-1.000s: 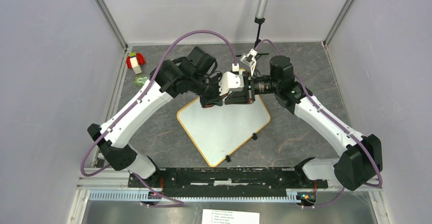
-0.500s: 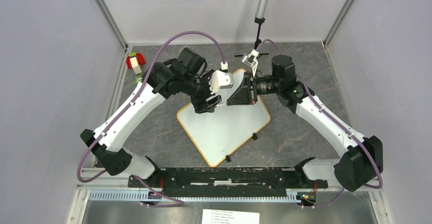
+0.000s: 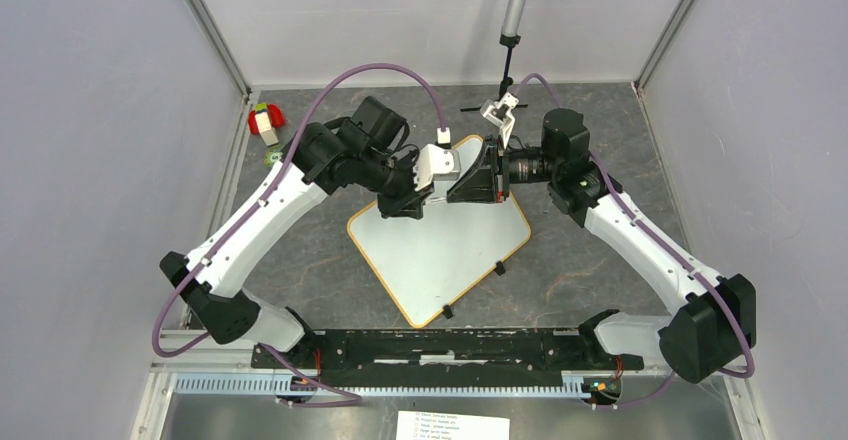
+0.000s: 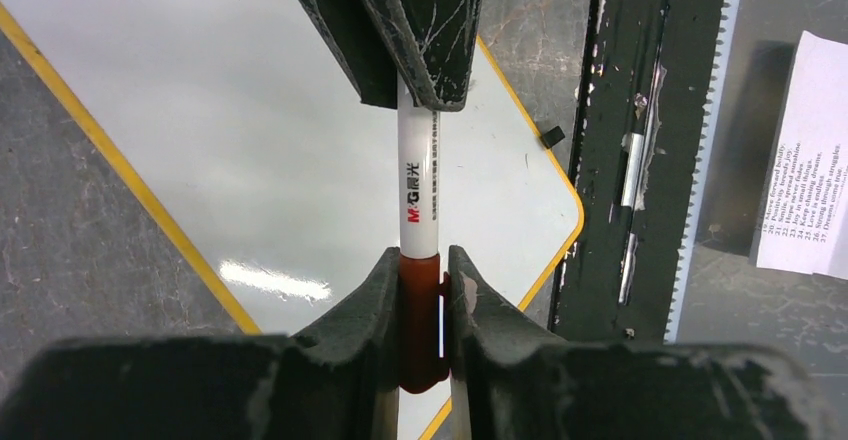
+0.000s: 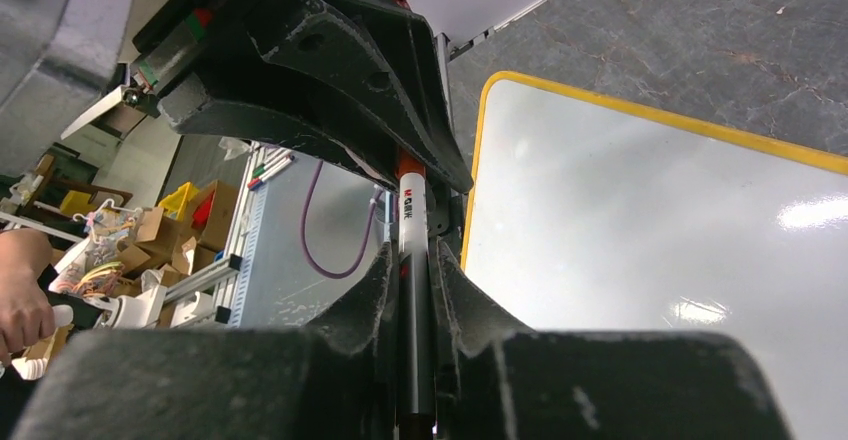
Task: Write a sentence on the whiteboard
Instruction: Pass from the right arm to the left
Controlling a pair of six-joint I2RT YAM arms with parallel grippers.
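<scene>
Looking down both wrist feeds, I see my left gripper (image 4: 420, 278) pinching the red cap (image 4: 420, 310) of a white marker (image 4: 418, 175), and my right gripper (image 5: 413, 265) clamped on its barrel. The whiteboard (image 3: 440, 250) lies flat mid-table well beneath them, turned corner-on. It is yellow-rimmed, and its visible surface is glossy plain white with glare patches.

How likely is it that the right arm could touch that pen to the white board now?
Probably not yet. The right gripper is shut on the pen, but the left gripper clamps its red cap, so the tip looks covered. The whiteboard beneath is bare; the cap is in the way, and the pen is still high above the board.
</scene>
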